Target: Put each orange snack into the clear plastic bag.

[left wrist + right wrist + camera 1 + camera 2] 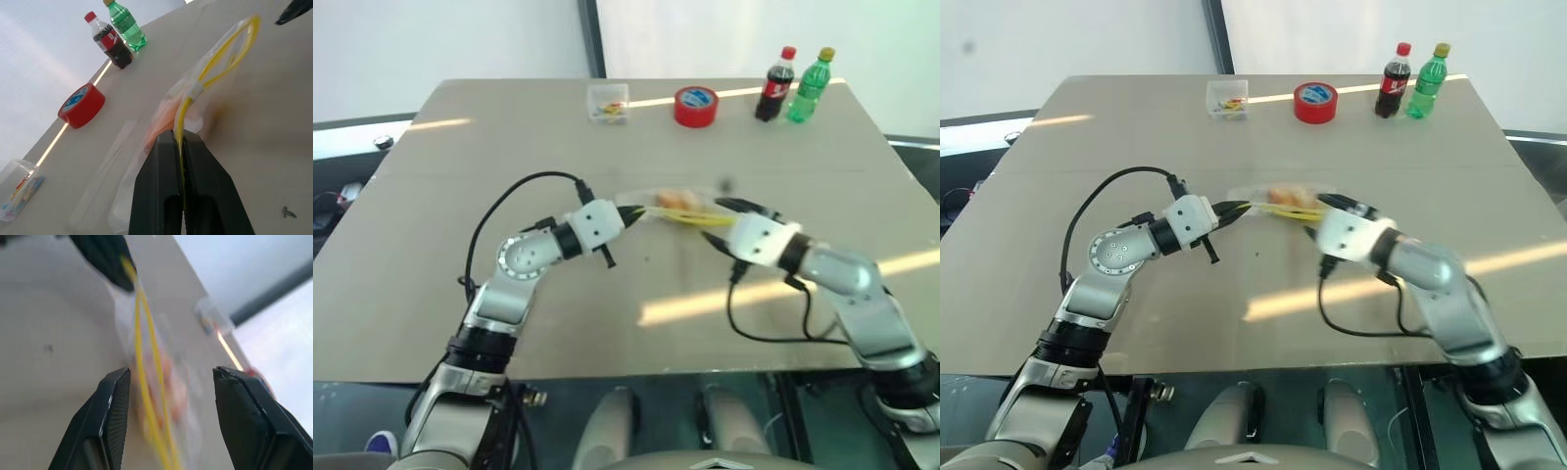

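Near the middle of the table (431, 294), the clear plastic bag (1278, 204) hangs between the two grippers, above the surface. The left gripper (182, 147) has its two black fingers pressed together on the yellow strip (217, 68) at one end of the bag mouth. The right gripper (168, 382) has its fingers spread apart, with the yellow strip running between them and touching neither one. Between the two strip edges the bag mouth stands open like a loop.

Inside the bag an orange mass (675, 199) is visible; it seems to be the orange snacks, but the plastic blurs them and I cannot count them as separate pieces.

At the far edge of the table stand a cola bottle (775, 84) and a green bottle (811, 86), just beside each other. A red tape roll (695, 106) lies near them, and a small clear box (608, 103) lies further to the left, apart from the roll.
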Controlling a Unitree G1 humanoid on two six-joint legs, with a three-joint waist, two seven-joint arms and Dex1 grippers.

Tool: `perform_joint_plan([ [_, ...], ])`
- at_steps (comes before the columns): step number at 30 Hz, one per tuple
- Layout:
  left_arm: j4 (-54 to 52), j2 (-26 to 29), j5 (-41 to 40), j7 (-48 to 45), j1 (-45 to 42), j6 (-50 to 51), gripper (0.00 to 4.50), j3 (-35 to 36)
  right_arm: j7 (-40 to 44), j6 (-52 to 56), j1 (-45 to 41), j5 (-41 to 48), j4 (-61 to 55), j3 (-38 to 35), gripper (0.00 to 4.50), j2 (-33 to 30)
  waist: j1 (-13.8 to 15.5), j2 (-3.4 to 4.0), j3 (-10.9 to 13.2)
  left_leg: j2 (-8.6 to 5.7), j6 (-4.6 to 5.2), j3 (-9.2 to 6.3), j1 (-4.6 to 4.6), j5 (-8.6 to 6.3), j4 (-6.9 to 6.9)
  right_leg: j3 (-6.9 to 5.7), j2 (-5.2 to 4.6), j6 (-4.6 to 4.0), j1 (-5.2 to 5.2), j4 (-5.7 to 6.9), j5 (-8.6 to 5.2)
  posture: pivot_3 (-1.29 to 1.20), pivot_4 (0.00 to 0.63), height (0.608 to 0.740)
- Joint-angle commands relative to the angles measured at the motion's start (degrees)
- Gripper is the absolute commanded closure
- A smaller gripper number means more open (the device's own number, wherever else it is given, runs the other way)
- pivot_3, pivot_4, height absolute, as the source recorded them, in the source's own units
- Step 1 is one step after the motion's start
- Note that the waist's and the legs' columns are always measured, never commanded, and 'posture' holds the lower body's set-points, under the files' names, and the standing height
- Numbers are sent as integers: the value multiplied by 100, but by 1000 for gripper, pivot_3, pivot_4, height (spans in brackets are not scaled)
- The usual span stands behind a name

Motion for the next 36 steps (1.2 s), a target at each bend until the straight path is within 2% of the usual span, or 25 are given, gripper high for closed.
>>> perform_joint_plan([
  [1,-271,85,120,24,-44,-74,4500,7,-18,-268,-411,-273,345,363,1791,213,58,-1,0,-1,0,-5,-5,0,0,-5,-3,0,0,-4,0,0,150,740],
  [9,-437,219,646,172,-79,-59,4500,-82,120,-499,-768,-372,693,550,1791,394,126,-1,0,-8,2,-9,-21,-1,-16,-11,-9,0,-4,-41,1,0,150,740],
  [23,-942,246,641,116,64,186,4500,-106,299,-610,-932,-399,1019,599,1791,560,122,0,0,-8,2,-3,-21,-1,-30,-7,-8,-1,-11,-44,1,0,150,740],
  [24,-959,243,633,116,76,204,4500,-106,301,-613,-946,-403,1044,594,2284,560,121,0,0,-8,2,-3,-20,-1,-30,-7,-8,-1,-11,-43,1,0,150,740],
  [25,-968,239,628,117,83,217,4500,-107,305,-623,-955,-408,1061,591,2534,557,121,0,0,-8,2,-3,-20,-1,-30,-7,-8,-1,-11,-43,1,0,150,740],
  [27,-981,234,626,120,92,235,4500,-108,309,-627,-970,-406,1077,582,3460,562,122,0,0,-8,2,-3,-20,-1,-30,-7,-8,-1,-11,-43,1,0,150,740],
  [36,-1038,196,599,138,80,328,4500,-104,305,-671,-967,-472,1110,569,3460,518,123,0,0,-8,2,-3,-20,-1,-32,-7,-8,-1,-11,-44,1,0,150,740],
])
